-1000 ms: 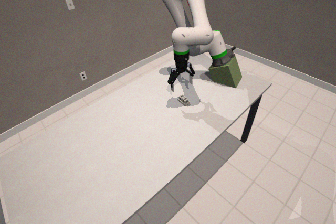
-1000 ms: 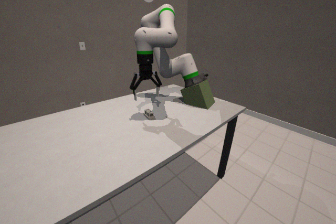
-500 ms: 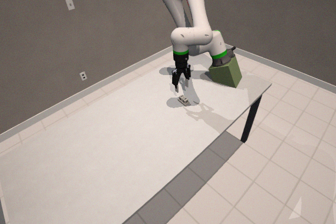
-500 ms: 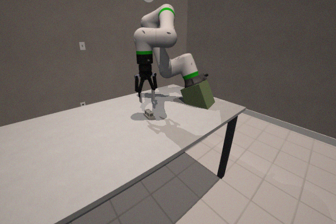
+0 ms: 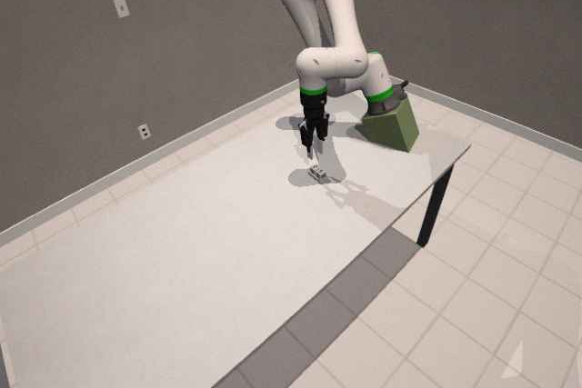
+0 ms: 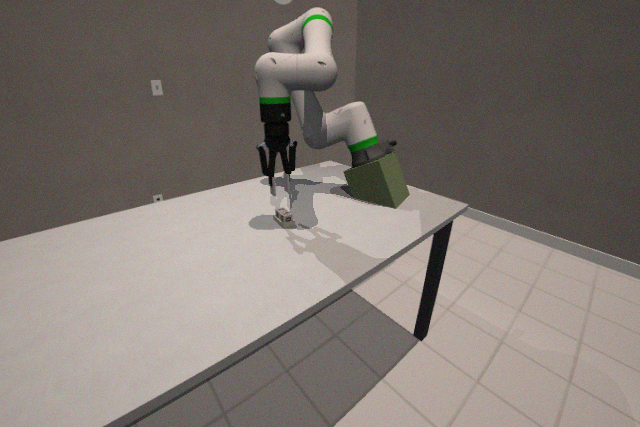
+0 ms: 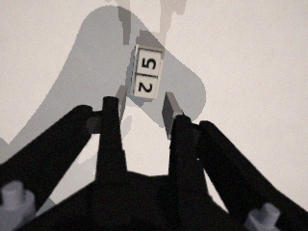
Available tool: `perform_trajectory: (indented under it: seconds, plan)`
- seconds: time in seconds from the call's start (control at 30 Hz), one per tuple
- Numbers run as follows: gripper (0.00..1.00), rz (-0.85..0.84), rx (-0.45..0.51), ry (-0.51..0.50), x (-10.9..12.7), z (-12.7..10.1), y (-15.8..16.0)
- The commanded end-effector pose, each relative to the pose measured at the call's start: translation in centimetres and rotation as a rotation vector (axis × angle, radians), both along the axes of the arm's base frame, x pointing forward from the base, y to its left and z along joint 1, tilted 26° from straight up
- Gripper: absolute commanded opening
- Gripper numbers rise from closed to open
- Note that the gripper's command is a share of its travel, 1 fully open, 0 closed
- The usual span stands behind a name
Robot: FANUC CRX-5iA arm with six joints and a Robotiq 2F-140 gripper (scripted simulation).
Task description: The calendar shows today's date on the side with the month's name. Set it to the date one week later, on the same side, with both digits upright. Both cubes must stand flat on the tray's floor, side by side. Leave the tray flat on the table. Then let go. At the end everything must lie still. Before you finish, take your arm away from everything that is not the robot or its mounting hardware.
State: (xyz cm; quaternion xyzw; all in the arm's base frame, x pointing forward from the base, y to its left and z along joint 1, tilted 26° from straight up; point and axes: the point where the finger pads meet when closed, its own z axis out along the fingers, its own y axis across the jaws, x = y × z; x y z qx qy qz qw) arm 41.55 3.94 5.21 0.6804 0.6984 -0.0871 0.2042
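A small calendar stands on the table. Its pale tray (image 5: 311, 174) (image 6: 279, 222) lies flat and holds two cubes side by side. In the wrist view the top of one cube (image 7: 148, 62) shows a 5 and the top of the other cube (image 7: 144, 87) shows a 2, both turned sideways in that view. The digits on the upright faces are too small or hidden to read. My gripper (image 5: 315, 154) (image 6: 281, 200) (image 7: 144, 99) points down above the calendar, fingers partly closed but apart, with nothing between them. The fingertips are clear of the cubes.
The white table (image 5: 164, 233) (image 6: 155, 298) carries the arm's green base block (image 5: 390, 130) (image 6: 379, 182) behind and to the right of the calendar. Shadows of the arm and gripper fall around the tray. The table's near edge runs diagonally at the lower right.
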Motion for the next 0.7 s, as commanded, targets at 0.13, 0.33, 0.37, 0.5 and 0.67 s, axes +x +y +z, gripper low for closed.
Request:
perform_trajectory:
  seconds: [0.13, 0.33, 0.37, 0.5, 0.67]
  plan:
    - [0.29, 0.0, 0.0, 0.0, 0.01, 0.01, 0.02]
    - [0.29, 0.0, 0.0, 0.0, 0.01, 0.01, 0.02]
    - [0.29, 0.0, 0.0, 0.0, 0.01, 0.01, 0.02]
    - [0.29, 0.0, 0.0, 0.0, 0.02, -0.03, 0.0]
    - [0.29, 0.0, 0.0, 0.0, 0.05, -0.2, -0.08]
